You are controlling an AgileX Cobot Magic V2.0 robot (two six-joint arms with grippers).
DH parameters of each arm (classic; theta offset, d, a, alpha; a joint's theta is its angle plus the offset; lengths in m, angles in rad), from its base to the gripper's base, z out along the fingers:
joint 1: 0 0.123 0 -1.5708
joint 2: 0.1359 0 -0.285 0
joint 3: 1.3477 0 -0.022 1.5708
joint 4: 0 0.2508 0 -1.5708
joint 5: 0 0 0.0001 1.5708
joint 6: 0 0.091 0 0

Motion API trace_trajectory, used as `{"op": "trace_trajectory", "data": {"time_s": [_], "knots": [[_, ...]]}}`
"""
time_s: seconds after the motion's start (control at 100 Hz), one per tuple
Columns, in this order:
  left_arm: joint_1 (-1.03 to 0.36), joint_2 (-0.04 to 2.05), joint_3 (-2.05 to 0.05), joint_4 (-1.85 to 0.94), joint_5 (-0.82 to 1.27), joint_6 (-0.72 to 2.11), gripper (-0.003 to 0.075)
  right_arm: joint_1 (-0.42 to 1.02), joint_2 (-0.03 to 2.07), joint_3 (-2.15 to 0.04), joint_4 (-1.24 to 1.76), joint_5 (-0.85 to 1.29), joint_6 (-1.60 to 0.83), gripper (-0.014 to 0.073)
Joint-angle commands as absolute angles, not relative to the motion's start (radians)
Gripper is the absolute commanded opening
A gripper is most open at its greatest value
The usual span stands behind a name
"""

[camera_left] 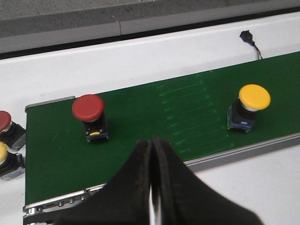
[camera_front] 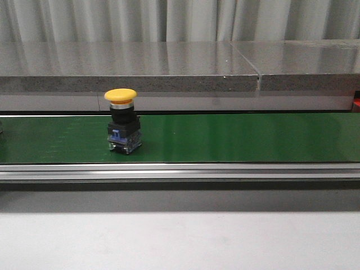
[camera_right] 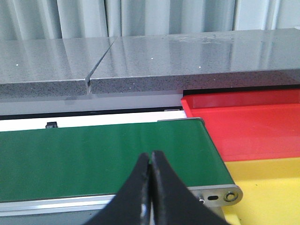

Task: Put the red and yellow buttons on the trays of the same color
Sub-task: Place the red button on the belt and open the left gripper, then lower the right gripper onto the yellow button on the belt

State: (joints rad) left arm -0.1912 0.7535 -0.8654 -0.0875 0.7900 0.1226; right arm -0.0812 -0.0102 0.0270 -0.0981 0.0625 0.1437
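Looking down, we see our left gripper point(camera_left: 152, 197) and right gripper point(camera_right: 150, 192) pressed closed, holding nothing (both above the green belt point(camera_front: 236, 138)). A yellow button point(camera_front: 122, 121) stands upright left of centre.

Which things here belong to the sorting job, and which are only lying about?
Job: yellow button, red button, red tray, yellow tray, belt.
Lying about: black cable, grey slab, curtain.
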Motion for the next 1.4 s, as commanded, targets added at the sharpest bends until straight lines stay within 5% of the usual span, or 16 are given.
{"op": "trace_trajectory", "data": {"time_s": [0.0, 0.25, 0.66, 1.2, 1.3, 1.39], "knots": [[-0.199, 0.646, -0.834, -0.112, 0.734, 0.121, -0.0021, -0.085, -0.021, 0.012, -0.105, -0.033, 0.143, -0.0067], [-0.199, 0.422, -0.733, -0.112, 0.803, 0.121, -0.0021, -0.085, -0.019, -0.005, -0.089, -0.063, 0.144, -0.0064], [-0.199, 0.331, -0.725, -0.112, 0.801, 0.121, -0.0021, -0.077, 0.250, -0.304, -0.085, 0.239, 0.143, -0.0064], [-0.199, 0.331, -0.724, -0.112, 0.801, 0.121, -0.0021, 0.200, 0.785, -0.756, -0.078, 0.517, 0.123, -0.0060], [-0.199, 0.331, -0.724, -0.112, 0.801, 0.121, -0.0021, 0.259, 0.873, -0.827, -0.066, 0.551, 0.118, -0.0002], [-0.199, 0.331, -0.724, -0.112, 0.801, 0.121, -0.0021, 0.310, 0.939, -0.890, -0.062, 0.595, 0.105, 0.0134]]}}
